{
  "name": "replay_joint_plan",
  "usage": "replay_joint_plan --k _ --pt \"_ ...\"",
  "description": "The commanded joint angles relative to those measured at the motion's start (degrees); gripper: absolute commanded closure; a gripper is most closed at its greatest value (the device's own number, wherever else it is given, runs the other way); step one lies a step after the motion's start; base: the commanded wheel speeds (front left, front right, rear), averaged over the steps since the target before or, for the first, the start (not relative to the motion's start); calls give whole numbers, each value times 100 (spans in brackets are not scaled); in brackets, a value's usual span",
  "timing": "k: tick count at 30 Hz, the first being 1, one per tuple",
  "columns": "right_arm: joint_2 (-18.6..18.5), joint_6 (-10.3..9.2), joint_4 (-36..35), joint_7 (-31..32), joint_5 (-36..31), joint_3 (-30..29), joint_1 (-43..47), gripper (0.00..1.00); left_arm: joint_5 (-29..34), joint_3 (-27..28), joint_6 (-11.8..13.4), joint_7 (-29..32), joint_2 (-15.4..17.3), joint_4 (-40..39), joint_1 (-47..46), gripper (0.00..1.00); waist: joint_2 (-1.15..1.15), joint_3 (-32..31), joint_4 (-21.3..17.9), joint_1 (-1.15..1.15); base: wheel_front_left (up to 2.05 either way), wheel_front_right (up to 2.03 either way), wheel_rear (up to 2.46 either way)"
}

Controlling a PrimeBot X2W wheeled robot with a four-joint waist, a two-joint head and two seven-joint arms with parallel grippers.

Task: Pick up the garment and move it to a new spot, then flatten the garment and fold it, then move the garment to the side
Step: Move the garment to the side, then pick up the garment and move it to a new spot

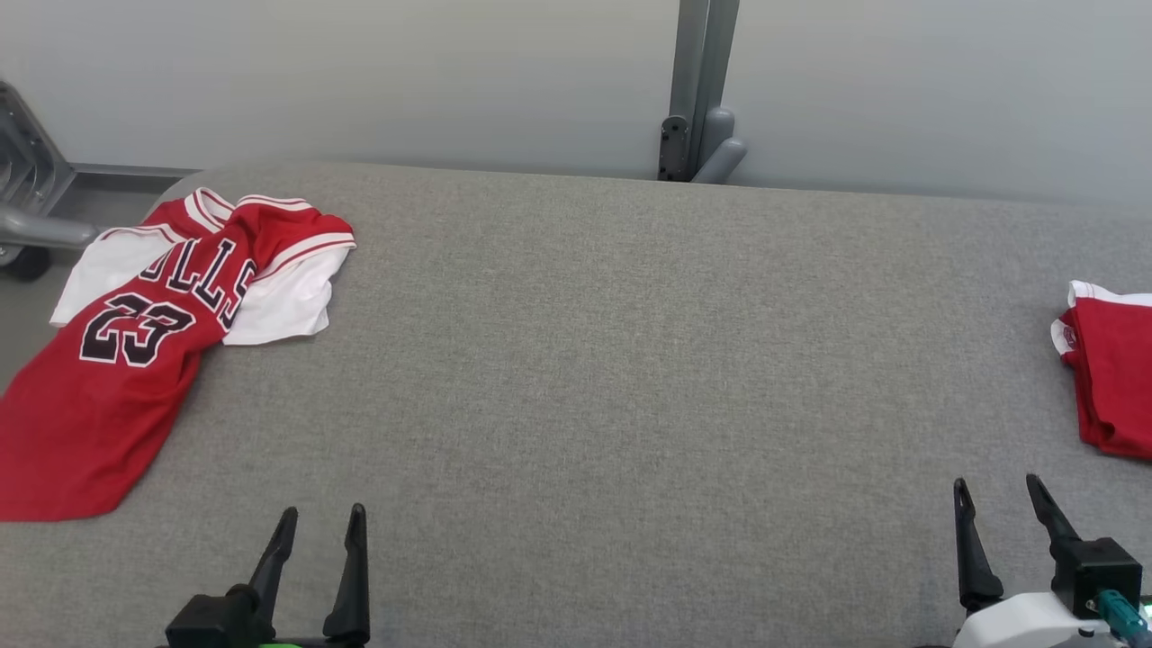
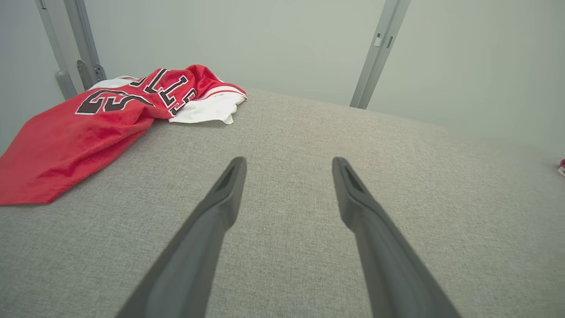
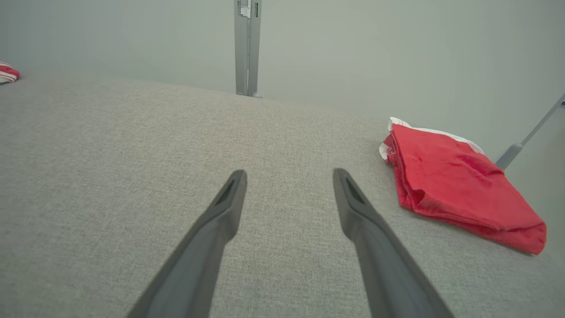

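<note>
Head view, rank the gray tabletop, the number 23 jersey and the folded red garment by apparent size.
1. gray tabletop
2. number 23 jersey
3. folded red garment, though the frame edge cuts it off

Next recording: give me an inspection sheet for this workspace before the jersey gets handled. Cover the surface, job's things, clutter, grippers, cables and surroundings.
Surface: grey fabric-covered table, flat.
Job's things: red jersey numbered 23, crumpled at the far left, white sleeves showing, untouched.
Clutter: folded red garment at the right edge, well apart from the jersey.
Grippers: left gripper and right gripper both open, holding nothing, at the near side.
Cables: teal plug-like part at the right wrist; otherwise nothing seen.
Surroundings: grey wall, metal post behind the table, metal frame at the far left.
</note>
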Motion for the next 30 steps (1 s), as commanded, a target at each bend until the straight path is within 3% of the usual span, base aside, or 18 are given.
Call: replay_joint_plan --k 1,30 --pt "-15 -11 20 -31 146 5 132 0 40 -56 -1 -1 -24 69 31 0 2 -78 24 0 0 0 0" --pt "-7 -10 177 -32 577 97 375 0 35 -198 -1 0 8 18 128 0 2 -91 -79 0 0 0 0"
